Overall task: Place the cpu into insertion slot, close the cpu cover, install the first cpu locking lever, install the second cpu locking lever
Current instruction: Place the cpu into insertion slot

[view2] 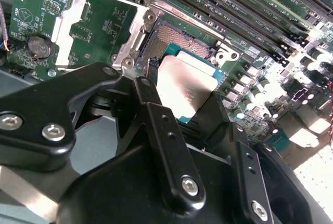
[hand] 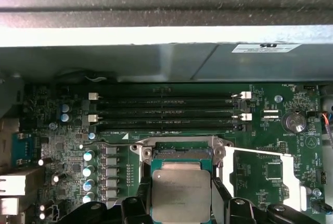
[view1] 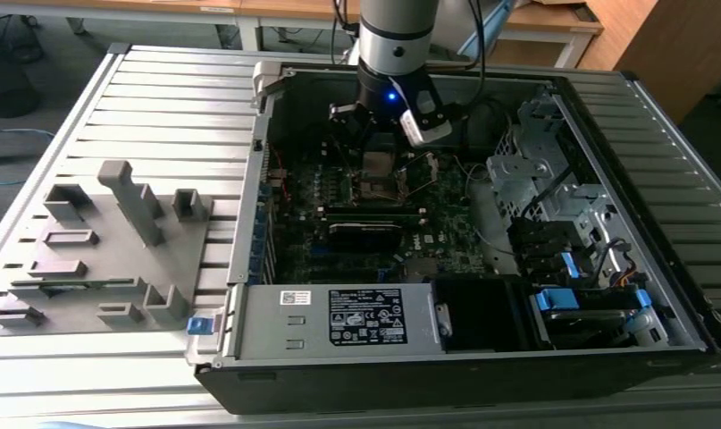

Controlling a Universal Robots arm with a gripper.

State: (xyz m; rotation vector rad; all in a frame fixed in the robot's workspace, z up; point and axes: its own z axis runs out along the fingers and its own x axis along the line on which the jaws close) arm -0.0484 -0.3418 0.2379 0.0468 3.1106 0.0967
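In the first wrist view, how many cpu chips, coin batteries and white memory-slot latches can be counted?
cpu: 1
coin battery: 1
white memory-slot latches: 4
Total: 6

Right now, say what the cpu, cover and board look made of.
cpu: metal lid, dull silver-grey, soft glare.
cover: probably stamped steel, bright silvery, strongly reflective.
board: green lacquered circuit laminate, likely fibreglass, with white printed markings.
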